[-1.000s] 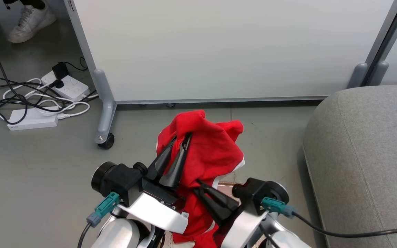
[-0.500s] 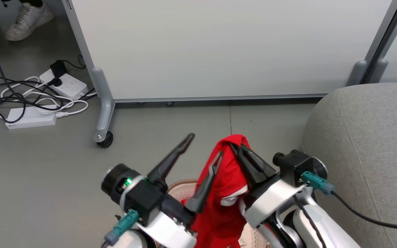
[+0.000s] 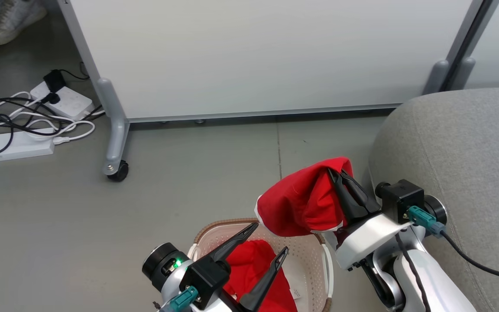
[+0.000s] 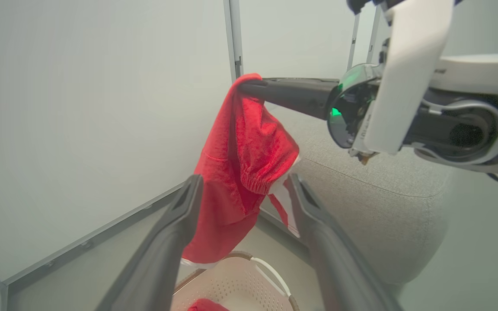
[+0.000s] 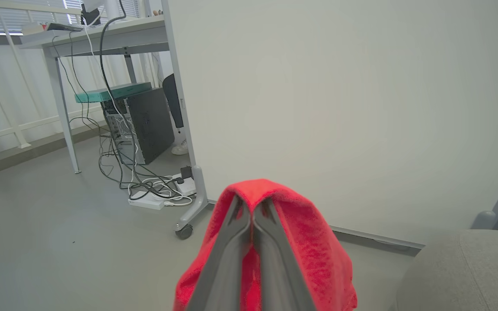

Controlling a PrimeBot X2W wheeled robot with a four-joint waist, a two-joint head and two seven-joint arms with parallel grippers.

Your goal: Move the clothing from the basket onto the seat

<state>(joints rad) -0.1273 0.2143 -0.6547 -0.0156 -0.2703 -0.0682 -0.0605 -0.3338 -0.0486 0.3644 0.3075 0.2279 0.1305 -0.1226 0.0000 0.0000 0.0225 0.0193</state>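
Two red garments are in sight. The lifted garment (image 3: 306, 199) hangs from the right gripper (image 3: 337, 172), whose two dark fingers are pressed together on a fold at the top of the cloth. From the fingertips the fabric drapes down and to the left, with white trim along its lower edge. In the right wrist view it caps the closed fingertips (image 5: 249, 206) and falls down both sides of them. The second garment (image 3: 254, 268) lies bunched inside the basket (image 3: 319, 264), directly beneath the left gripper (image 3: 270, 237). That gripper's fingers stand wide apart with nothing between them. The lifted garment hangs over the basket's far rim, ahead of the left gripper's spread fingers. The seat (image 3: 470, 143) lies just to the right of the right gripper, its rounded corner close beside that wrist. The right forearm rises from the lower right, and in the left wrist view its fingers run level. The left arm sits low at the bottom edge, fingers aimed forward and rightward. Beyond both grippers stands a pale partition panel (image 3: 254, 56) on a caster (image 3: 119, 171). Far to the left of it, power strips (image 3: 20, 145) and cables lie on the grey floor, near a white shoe (image 3: 7, 19).
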